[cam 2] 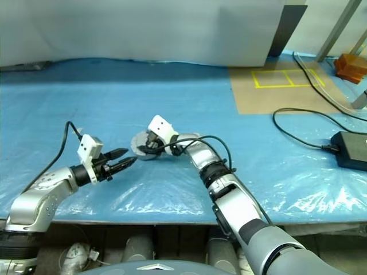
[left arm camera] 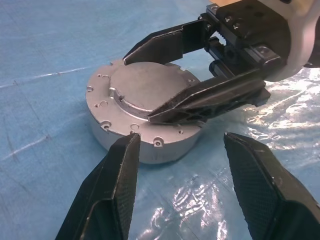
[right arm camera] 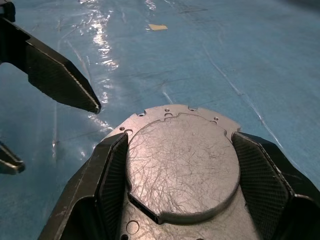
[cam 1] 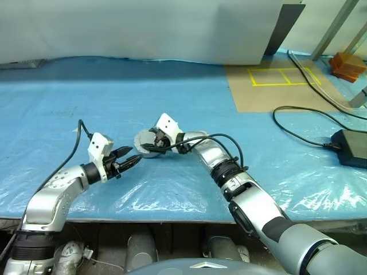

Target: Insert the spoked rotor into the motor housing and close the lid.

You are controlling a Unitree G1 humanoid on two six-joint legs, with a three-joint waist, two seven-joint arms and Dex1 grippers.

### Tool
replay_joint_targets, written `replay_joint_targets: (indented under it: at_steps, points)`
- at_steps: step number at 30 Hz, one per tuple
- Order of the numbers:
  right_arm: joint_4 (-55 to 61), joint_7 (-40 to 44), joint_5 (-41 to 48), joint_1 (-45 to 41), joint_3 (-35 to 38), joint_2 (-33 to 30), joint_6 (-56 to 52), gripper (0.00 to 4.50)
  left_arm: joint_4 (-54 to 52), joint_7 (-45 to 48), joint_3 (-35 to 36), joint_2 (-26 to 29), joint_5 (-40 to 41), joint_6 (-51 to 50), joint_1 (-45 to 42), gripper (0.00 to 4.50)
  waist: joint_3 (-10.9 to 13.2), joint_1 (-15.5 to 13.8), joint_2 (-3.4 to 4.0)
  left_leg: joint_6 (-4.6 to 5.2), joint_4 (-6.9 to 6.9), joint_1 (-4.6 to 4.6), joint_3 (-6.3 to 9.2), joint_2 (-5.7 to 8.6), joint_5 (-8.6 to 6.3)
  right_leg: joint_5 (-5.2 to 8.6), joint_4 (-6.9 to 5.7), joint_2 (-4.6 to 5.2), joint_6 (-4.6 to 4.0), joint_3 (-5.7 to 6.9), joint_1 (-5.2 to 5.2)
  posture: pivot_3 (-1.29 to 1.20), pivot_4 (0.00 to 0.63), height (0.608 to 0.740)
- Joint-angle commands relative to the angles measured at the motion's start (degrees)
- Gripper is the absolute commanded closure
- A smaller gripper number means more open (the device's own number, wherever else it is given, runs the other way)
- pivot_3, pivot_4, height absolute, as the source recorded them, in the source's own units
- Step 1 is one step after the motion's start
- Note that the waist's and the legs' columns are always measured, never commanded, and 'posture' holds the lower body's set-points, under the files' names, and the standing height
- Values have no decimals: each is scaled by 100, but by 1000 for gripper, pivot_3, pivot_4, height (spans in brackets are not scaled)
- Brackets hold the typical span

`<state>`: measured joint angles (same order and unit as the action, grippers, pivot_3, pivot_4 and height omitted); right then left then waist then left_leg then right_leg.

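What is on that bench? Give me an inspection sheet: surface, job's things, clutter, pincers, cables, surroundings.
Surface: blue plastic sheet, wrinkled and glossy near the front edge.
Job's things: lid sits on the motor housing, which rests flat on the sheet.
Clutter: one small pale scrap on the sheet.
Pincers: right pincer closed on the lid's raised centre; left pincer open, empty, pointing at the housing.
Cables: black cable runs to a black box.
Surroundings: brown board with yellow tape squares; orange object.

Matt, scratched grey metal lid point(right arm camera: 182, 167); glossy, crinkled blue plastic sheet point(cam 1: 172, 189); black fingers point(left arm camera: 260, 185) with rough, textured pads.
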<state>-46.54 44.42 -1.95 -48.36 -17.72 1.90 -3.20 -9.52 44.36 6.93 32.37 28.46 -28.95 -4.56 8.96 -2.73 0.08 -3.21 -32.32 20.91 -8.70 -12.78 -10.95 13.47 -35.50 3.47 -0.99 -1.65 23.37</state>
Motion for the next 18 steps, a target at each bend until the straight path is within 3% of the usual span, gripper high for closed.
replay_joint_targets:
  at_steps: [1,11,14,18]
  points:
    - [-302,60,-237,398,-121,-265,-426,1571,121,-36,-27,-56,-107,185,-211,1713,-1,-1,0,0,0,1,0,0,0,-9,5,0,-16,0,0,0,150,740]
    - [-41,79,-289,560,-207,-270,-365,1571,1097,-313,-468,-288,-952,744,-609,1713,-25,-41,31,-23,11,9,-6,2,14,-9,73,4,-15,8,-21,0,150,740]
    - [11,95,-283,615,-245,-298,-359,1571,1345,-262,-493,-389,-939,801,-655,2269,-33,-94,45,-19,14,4,-9,5,11,-8,70,12,-13,7,-27,0,150,740]
    - [90,110,-284,689,-297,-331,-364,1571,1428,-395,-466,-515,-978,933,-677,3526,-39,-140,47,1,33,-5,-14,12,0,16,67,35,29,11,-33,0,150,740]
